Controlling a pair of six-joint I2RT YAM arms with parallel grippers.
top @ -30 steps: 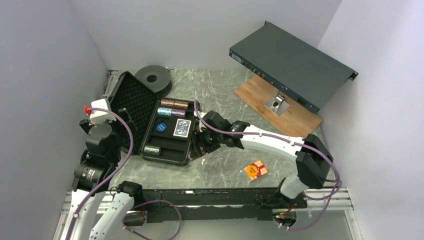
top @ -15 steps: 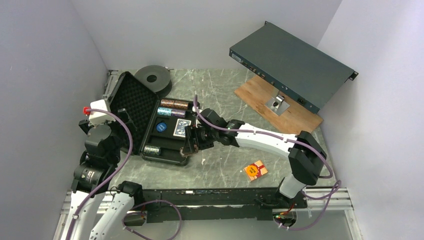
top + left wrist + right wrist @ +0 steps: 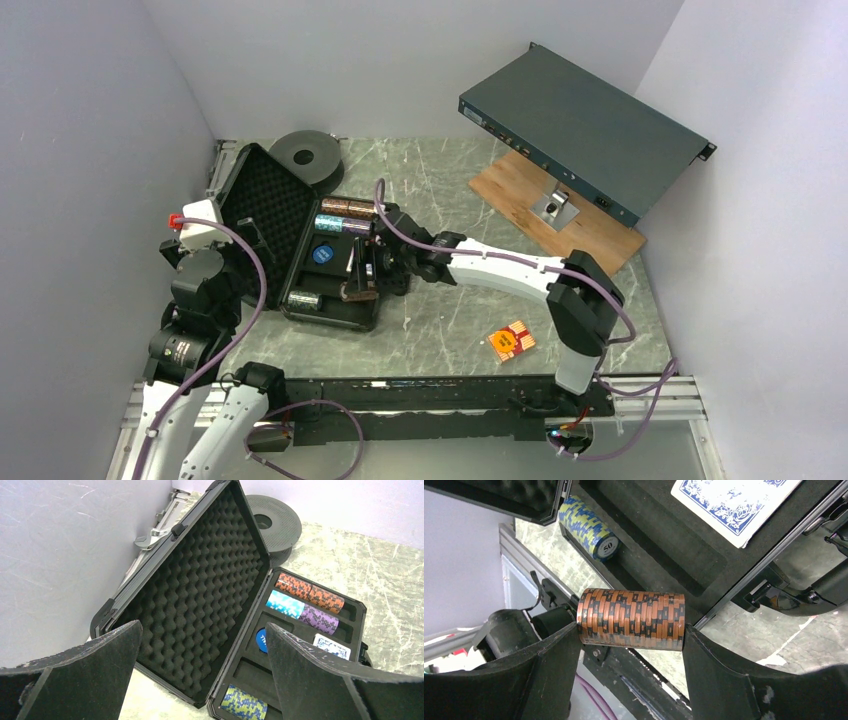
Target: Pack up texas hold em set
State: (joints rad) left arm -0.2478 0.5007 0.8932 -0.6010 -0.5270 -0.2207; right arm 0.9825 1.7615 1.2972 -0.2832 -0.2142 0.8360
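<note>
The black case [image 3: 335,312] lies open at the left, its foam lid [image 3: 200,580] raised. In its slots lie two brown stacks [image 3: 310,591], a blue and a purple stack [image 3: 319,619], a green stack [image 3: 245,705], a blue disc [image 3: 260,640] and a card deck [image 3: 332,646]. My right gripper [image 3: 358,285] is shut on another brown chip stack [image 3: 631,619], gripped end to end and held lying sideways above the case's near right edge [image 3: 664,545]. The green stack [image 3: 588,527] and the deck [image 3: 734,502] show beyond it. My left gripper [image 3: 202,625] is open beside the lid, holding nothing.
A black round spool [image 3: 308,155] sits behind the case. A large dark-grey metal box [image 3: 580,130] leans on a stand over a wooden board [image 3: 590,235] at the back right. A small orange packet [image 3: 511,341] lies near the front rail [image 3: 430,395].
My right arm has swung left with the brown stack, from the case's right edge to above the case's near right part. The left arm has stayed still.
</note>
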